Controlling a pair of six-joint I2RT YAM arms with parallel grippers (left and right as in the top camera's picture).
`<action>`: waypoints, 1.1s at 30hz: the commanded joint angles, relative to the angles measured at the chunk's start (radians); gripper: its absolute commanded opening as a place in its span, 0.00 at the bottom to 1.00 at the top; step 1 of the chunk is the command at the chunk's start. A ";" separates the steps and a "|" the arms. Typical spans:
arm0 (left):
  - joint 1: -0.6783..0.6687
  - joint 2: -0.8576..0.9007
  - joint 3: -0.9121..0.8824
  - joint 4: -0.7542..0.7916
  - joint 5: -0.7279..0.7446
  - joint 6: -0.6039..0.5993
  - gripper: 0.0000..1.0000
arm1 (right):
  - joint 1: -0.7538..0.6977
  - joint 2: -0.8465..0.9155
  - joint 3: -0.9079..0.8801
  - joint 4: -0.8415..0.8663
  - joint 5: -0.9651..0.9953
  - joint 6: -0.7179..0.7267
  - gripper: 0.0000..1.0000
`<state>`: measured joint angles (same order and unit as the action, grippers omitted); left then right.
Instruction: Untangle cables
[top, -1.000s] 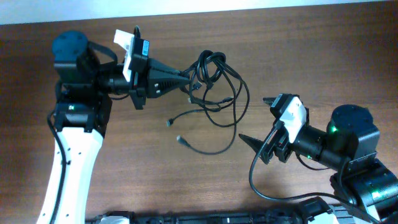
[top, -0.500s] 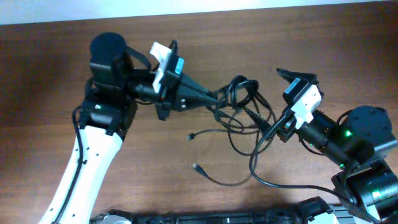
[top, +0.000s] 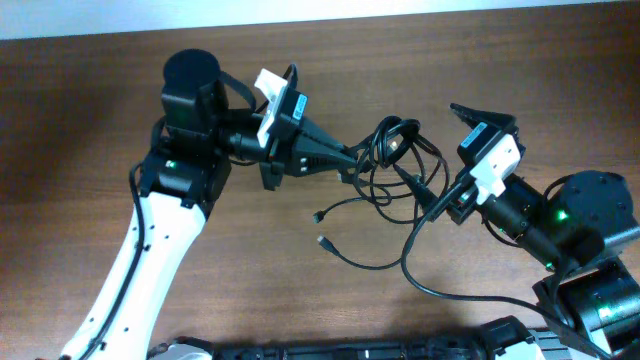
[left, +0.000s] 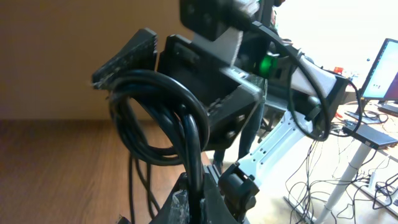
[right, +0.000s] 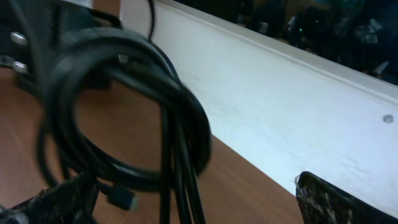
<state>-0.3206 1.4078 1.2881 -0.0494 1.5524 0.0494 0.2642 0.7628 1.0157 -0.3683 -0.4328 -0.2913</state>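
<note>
A: Is the left claw (top: 352, 162) clamped on the cables (top: 395, 150)?
B: Yes, though the loops bury its fingertips. The right claw (top: 437, 152) gapes beside the bundle, lower finger at the loops.
A: Changes?
B: The bundle has travelled right; loose plugs (top: 319, 215) dangle above the table (top: 500, 60).

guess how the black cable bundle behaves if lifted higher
Probably floppy: the thin black cables droop in loose loops, plug ends hanging above the brown wooden table. Likely light: one pinch by the left fingers holds the bundle. Loops may snag.
</note>
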 joint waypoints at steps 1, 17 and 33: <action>-0.006 0.017 0.021 0.011 0.012 0.058 0.00 | -0.004 -0.004 0.020 0.005 -0.038 0.007 1.00; -0.007 0.018 0.021 0.003 0.022 0.057 0.00 | -0.004 0.011 0.020 0.073 0.037 -0.045 0.97; -0.055 0.018 0.021 0.037 -0.106 0.057 0.00 | -0.004 0.097 0.020 0.104 -0.079 -0.044 0.04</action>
<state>-0.3820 1.4307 1.2881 -0.0189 1.5105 0.0868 0.2642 0.8589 1.0157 -0.2581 -0.5064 -0.3401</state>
